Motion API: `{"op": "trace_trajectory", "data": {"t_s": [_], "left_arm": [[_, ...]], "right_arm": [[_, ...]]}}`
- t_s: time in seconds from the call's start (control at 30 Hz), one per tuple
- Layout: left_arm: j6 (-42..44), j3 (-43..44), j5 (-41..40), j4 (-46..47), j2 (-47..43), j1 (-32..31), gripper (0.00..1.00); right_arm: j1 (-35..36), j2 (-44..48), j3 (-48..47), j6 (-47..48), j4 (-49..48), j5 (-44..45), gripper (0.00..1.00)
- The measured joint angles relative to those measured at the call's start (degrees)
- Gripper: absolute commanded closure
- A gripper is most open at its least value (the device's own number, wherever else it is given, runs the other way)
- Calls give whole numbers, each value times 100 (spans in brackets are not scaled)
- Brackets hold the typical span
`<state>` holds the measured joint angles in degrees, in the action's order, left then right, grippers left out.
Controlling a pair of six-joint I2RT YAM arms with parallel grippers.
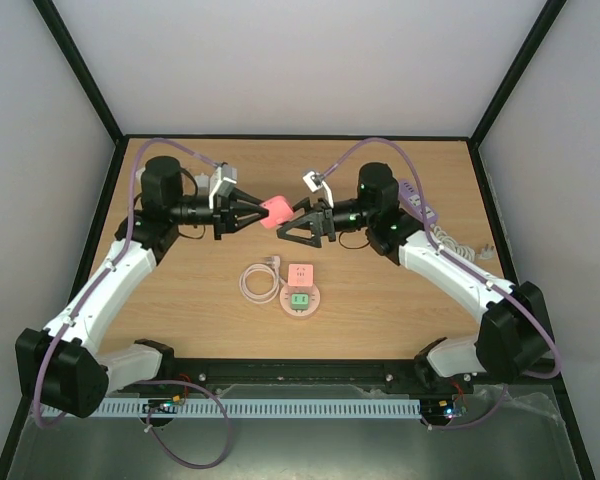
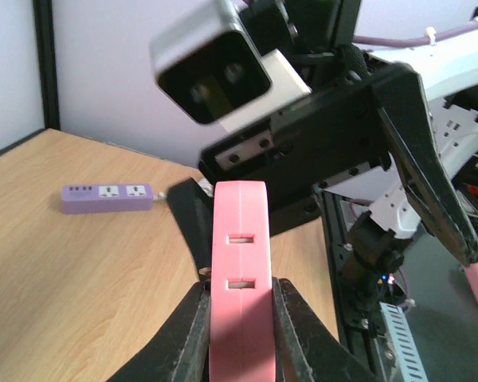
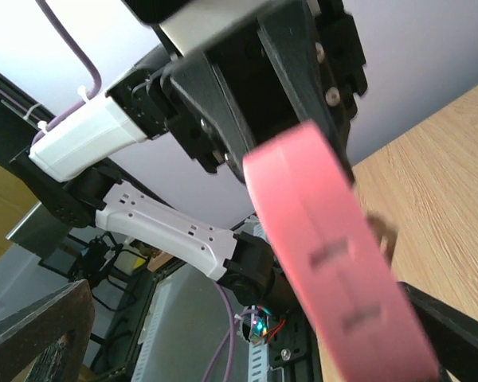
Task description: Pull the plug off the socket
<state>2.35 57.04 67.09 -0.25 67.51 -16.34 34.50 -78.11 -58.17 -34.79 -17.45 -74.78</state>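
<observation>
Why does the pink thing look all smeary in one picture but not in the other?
Right wrist view: the pink block is smeared, its slots just dark streaks, likely too close to the lens. Left wrist view: the same block is sharp with crisp slots, while the grey camera box behind is soft. Top view: even light, only faint shadows on the table.

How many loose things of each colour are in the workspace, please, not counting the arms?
Pink: 3, the block held in the left hand, the square block and the round socket on the table
Lilac: 1, the power strip
Green: 1, the small green piece on the socket
Total: 5
</observation>
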Motion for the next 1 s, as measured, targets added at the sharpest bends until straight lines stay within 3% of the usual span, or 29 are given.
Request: {"op": "trace_trajectory", "data": {"t_s": [0.4, 0.67, 1.0], "left_arm": [[24, -87, 35, -181, 42, -186, 90], [415, -79, 22, -476, 205, -168, 91], [852, -85, -682, -1123, 693, 345, 90]], "right_arm": [[2, -35, -656, 570, 256, -31, 5], [-81, -35, -949, 1241, 1099, 83, 0], [-457, 232, -1366, 1622, 1200, 798, 2]]}}
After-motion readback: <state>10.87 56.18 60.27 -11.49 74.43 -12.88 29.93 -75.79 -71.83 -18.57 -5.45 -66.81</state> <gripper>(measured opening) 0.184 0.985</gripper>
